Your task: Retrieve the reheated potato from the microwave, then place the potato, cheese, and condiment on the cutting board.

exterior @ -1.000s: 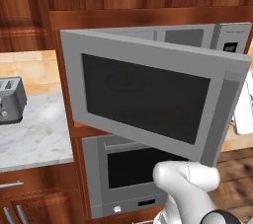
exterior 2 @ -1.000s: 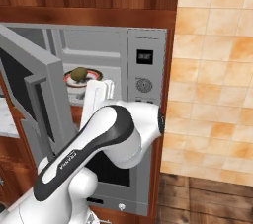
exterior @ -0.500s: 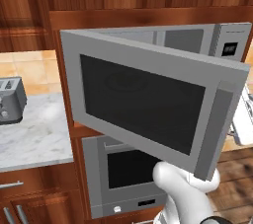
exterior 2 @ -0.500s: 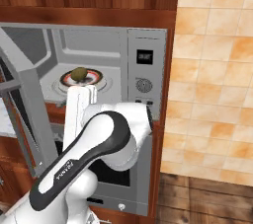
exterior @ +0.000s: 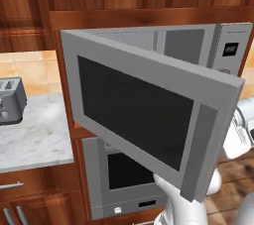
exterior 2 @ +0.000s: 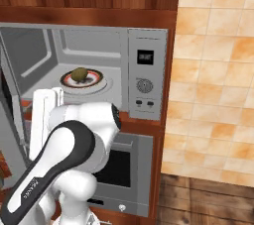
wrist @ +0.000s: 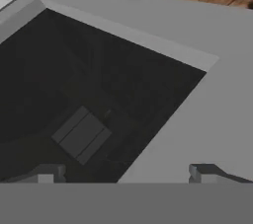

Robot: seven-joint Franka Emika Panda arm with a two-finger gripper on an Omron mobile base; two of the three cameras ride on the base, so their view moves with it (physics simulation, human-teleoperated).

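Left base view, left to right: toaster (exterior: 11, 101) at the left edge on the marble desk (exterior: 34, 140), then the microwave (exterior: 218, 50) door (exterior: 144, 115) swung wide across centre frame. Right base view: you've got the potato (exterior 2: 79, 74) on a plate (exterior 2: 83, 81) inside the cavity, upper left of centre, control panel (exterior 2: 145, 73) right of it. Hand view: tool (wrist: 128, 174) fingers spread wide, holding nothing, facing the door's dark window.

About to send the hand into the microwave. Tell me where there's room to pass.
Open floor lies left of the plate holding the potato, toward the microwave cavity's left wall, and there is space above the potato. Crowded: the arm fills the opening's lower front, and the swung door flanks the left.
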